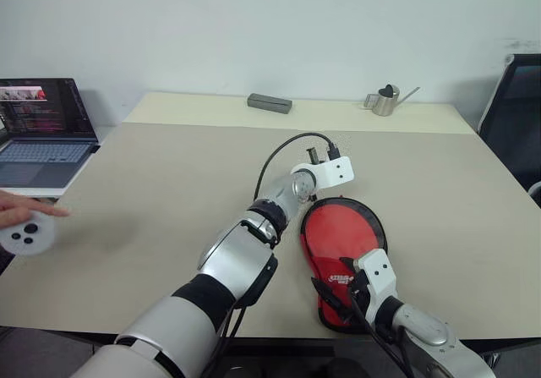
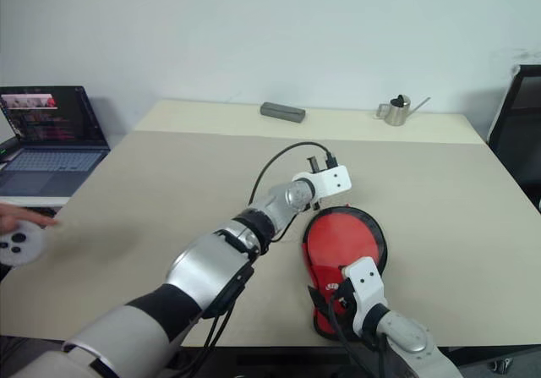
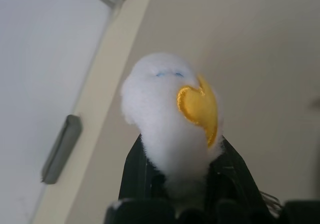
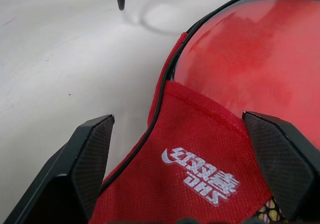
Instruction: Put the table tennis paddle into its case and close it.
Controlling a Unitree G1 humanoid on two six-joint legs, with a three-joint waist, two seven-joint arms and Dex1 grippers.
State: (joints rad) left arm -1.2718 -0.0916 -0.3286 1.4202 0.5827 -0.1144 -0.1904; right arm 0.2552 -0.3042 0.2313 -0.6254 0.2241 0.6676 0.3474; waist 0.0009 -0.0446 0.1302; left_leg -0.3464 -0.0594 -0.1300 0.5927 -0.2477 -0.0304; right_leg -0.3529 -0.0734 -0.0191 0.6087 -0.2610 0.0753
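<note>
Reading "DHS", white logo (image 4: 201, 174) on case (image 4: 200, 134)

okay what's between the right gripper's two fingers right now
In the right wrist view, the right gripper's open fingers straddle the case's red logo end, with the table tennis paddle's red face showing just beyond it.

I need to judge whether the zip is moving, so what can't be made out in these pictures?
- Zip line of the red paddle-shaped fabric case: its teeth are too small to make out in the head views.
- Zip puller: hidden by the fluffy white-and-yellow charm clamped in the left gripper.
- Paddle handle: covered by the case's red logo flap between the open right gripper's fingers.
</note>
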